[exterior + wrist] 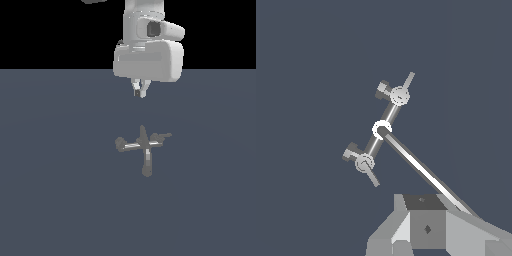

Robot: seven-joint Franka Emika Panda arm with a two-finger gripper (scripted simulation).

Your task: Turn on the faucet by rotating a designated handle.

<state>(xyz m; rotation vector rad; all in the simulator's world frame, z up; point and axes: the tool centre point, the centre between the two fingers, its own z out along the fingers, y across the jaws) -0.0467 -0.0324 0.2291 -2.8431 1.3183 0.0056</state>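
Note:
The small grey faucet [143, 145] stands on the dark floor, with its pale crossbar running sideways and its long spout [146, 165] reaching toward the exterior camera. The handle [163, 136] is on the end at the exterior view's right, and its thin pointed lever sticks outward. A blunt grey handle [120, 144] caps the other end. My gripper [140, 93] hangs well above the faucet, shut with nothing between its fingers. In the wrist view the faucet [382, 129] lies ahead of the gripper [425, 210]. The handle [402, 91] sits at the far end of the crossbar.
A flat dark blue-grey floor [60, 200] surrounds the faucet on all sides. The arm's white wrist housing [147, 57] hangs over the scene. No other objects show.

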